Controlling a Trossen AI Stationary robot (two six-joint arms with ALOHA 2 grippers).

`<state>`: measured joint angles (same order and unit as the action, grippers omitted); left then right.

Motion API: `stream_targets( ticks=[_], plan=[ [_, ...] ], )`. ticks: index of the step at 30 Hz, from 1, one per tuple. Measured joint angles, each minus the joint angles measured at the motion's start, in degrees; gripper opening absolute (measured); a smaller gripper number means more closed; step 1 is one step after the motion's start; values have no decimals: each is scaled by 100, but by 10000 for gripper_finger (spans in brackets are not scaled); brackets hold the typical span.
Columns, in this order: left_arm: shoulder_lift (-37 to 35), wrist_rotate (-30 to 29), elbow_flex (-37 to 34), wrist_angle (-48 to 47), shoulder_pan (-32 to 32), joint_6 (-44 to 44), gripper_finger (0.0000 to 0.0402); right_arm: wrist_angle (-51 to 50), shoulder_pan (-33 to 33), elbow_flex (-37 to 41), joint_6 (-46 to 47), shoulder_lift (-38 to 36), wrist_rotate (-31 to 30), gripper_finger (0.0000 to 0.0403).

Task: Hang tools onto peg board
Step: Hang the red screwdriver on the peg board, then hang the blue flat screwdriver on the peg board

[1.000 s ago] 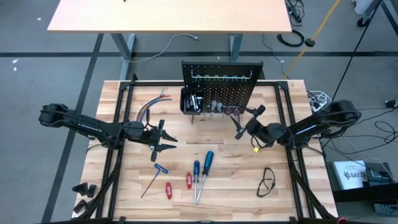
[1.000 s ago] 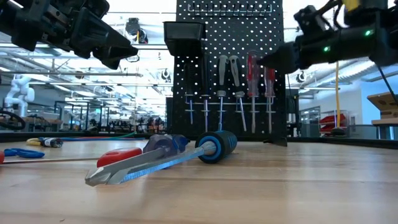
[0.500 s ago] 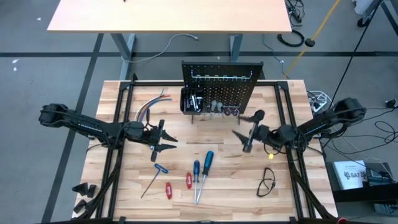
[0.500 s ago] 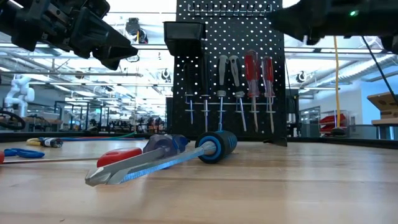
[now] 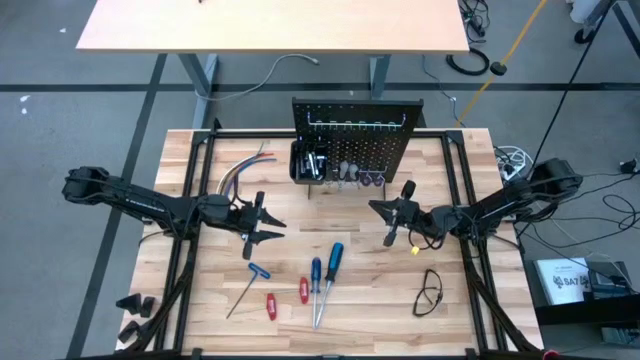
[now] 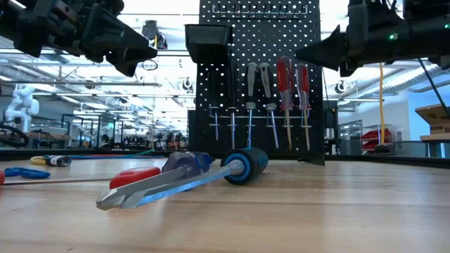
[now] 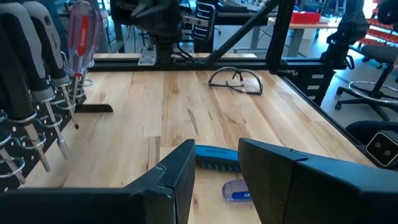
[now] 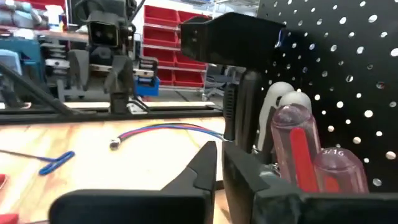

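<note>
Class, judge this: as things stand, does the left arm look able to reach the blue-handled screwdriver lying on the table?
Probably yes. The left gripper hovers with open fingers just short of the blue-handled screwdriver, and only bare table lies between them. The right gripper, shut, waits near the peg board.

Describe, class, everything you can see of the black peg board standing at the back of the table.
The peg board is a black upright rectangular panel, seemingly metal, pierced with rows of small round holes. It stands on the far middle of the wooden table. A small black bin sits on its front. Several tools hang side by side on hooks, shafts pointing down: dark-handled and grey-handled ones, then two screwdrivers with clear red handles. No pincer touches it.
</note>
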<state>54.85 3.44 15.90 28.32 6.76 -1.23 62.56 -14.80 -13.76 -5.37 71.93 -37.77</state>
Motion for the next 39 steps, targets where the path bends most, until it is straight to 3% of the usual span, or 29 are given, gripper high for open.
stream_targets(
  ticks=[11, 21, 26, 32, 35, 39],
  plan=[
    [-1, 3, 2, -17, 0, 0, 130, -602, 593, -962, -190, 957, 287, 0],
    [0, 155, 2, -63, 0, -4, 130, -791, 668, -1319, -1137, 1035, -1476, 0],
    [-1, 155, 2, -59, 0, 0, 130, -771, 922, -1320, -1650, 1026, -1409, 0],
    [-2, 155, 2, -15, 0, -6, 130, -748, 1285, -1319, -2439, 1022, -594, 0],
    [-2, 155, 2, -22, 0, -7, 130, -718, 1273, -1318, -2722, 900, -259, 0],
    [-2, 155, 2, -51, 0, -9, 130, -743, 1090, -1318, -3203, 590, -240, 0]
  ],
)
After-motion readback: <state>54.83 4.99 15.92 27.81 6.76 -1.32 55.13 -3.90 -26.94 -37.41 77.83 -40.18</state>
